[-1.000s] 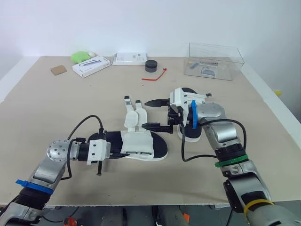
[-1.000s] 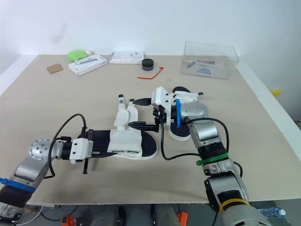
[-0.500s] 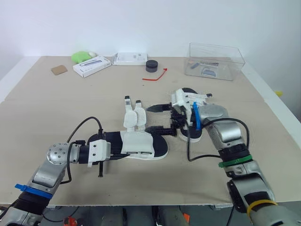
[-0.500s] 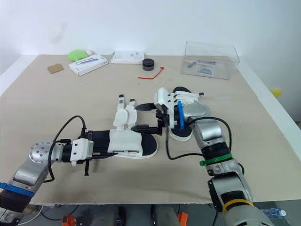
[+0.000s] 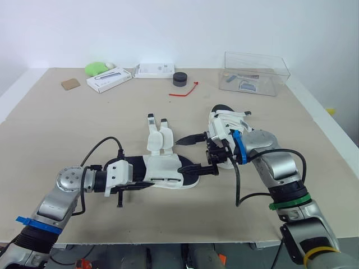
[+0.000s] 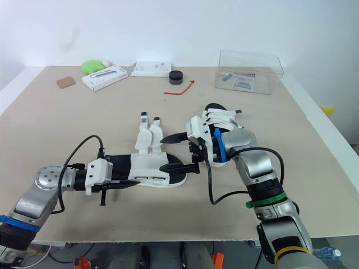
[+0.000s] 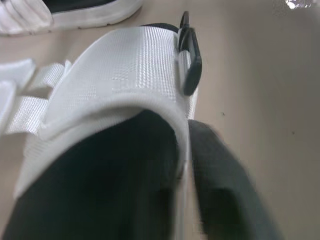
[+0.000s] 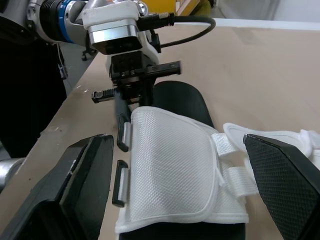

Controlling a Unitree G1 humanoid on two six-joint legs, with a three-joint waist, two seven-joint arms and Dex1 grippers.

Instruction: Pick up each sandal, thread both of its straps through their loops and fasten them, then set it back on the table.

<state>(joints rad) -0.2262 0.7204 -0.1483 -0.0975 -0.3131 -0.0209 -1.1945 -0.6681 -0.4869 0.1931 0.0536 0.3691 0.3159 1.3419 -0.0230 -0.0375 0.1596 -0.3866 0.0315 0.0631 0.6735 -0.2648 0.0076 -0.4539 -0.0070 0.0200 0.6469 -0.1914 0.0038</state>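
Sandal lengthwise left to right

- The left arm reaches low from behind the heel end of the sandal, its forearm nearly level and in line with the sole.
- The left gripper is slightly open at the sandal's heel end, not gripping the sole.
- The right arm is bent at the elbow, and its wrist is turned inward toward the sandal's toe end.
- The right gripper is spread wide, with its two black fingers straddling the toe end, one on the far side and one on the near side.
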